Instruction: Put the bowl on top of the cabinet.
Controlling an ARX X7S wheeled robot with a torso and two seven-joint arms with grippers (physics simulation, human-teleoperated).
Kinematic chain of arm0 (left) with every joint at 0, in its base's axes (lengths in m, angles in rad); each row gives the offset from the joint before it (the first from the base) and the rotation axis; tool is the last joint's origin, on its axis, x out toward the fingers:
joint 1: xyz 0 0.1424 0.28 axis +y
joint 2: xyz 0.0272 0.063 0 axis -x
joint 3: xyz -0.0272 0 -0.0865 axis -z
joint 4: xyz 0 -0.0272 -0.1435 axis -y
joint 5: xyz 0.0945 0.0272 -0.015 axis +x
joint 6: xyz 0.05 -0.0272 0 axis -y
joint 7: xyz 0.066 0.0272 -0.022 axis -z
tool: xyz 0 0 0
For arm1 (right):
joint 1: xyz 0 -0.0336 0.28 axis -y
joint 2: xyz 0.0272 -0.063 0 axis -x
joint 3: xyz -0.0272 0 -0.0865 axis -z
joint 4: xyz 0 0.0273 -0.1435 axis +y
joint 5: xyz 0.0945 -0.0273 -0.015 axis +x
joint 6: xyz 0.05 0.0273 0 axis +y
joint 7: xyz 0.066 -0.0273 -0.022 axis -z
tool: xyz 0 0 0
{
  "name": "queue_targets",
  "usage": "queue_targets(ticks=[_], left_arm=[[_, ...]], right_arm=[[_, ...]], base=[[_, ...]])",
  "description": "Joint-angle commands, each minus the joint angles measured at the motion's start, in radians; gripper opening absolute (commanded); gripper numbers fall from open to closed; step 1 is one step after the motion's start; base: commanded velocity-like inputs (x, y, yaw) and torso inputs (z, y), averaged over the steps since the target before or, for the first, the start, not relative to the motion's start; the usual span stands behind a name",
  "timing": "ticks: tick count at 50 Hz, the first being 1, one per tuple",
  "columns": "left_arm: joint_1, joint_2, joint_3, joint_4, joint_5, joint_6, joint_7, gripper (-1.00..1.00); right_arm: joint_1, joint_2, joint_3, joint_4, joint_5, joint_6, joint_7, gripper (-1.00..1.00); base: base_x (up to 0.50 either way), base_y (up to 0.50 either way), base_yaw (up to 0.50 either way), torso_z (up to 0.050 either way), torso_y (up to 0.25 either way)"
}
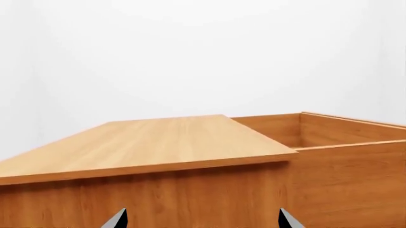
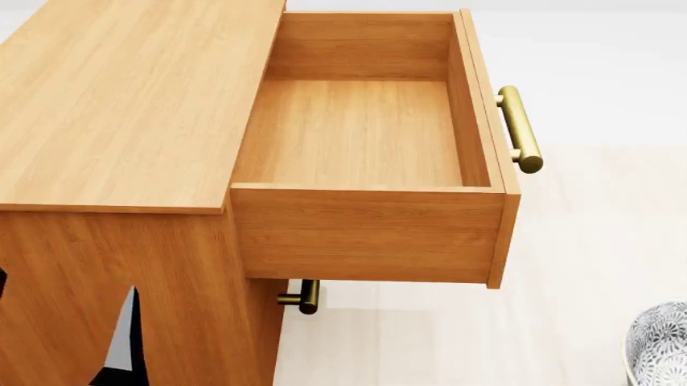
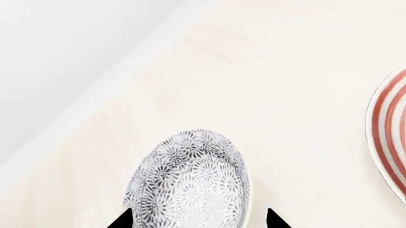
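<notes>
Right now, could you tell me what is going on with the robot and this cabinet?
The robot is working on getting the patterned bowl onto the wooden cabinet. The bowl sits on the pale floor, off the cabinet, and the right gripper hovers with its open fingertips either side of it, nothing grasped that the pictures show. The left gripper is open and empty, facing the cabinet's side. The cabinet's top drawer is pulled out and empty. A red-ringed plate lies on the floor near the bowl.
</notes>
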Motion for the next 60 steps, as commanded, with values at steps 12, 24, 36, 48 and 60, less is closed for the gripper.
queue_targets(ticks=[12, 24, 36, 48, 60], left_arm=[[0.008, 0.008, -0.013, 0.002, 0.023, -0.006, 0.007, 1.00], [0.015, 0.003, 0.002, -0.022, 0.034, 0.014, 0.006, 1.00], [0.017, 0.000, 0.020, -0.044, 0.046, 0.029, 0.004, 1.00], [0.019, -0.005, 0.017, -0.065, 0.044, 0.046, 0.004, 1.00], [0.023, -0.010, 0.021, -0.085, 0.047, 0.062, 0.004, 1.00]], right_arm=[[0.076, -0.089, -0.021, 0.142, -0.048, -0.099, -0.108, 1.00], [0.073, -0.111, -0.023, 0.186, -0.078, -0.135, -0.125, 1.00], [0.087, -0.126, -0.022, 0.219, -0.096, -0.164, -0.114, 1.00], [0.162, -0.146, -0.088, 0.291, -0.148, -0.191, -0.128, 1.00], [0.223, -0.164, -0.142, 0.364, -0.195, -0.217, -0.152, 1.00]], base=[[0.00, 0.00, 0.00, 0.000, 0.000], [0.00, 0.00, 0.00, 0.000, 0.000], [0.00, 0.00, 0.00, 0.000, 0.000], [0.00, 0.00, 0.00, 0.000, 0.000], [0.00, 0.00, 0.00, 0.000, 0.000]])
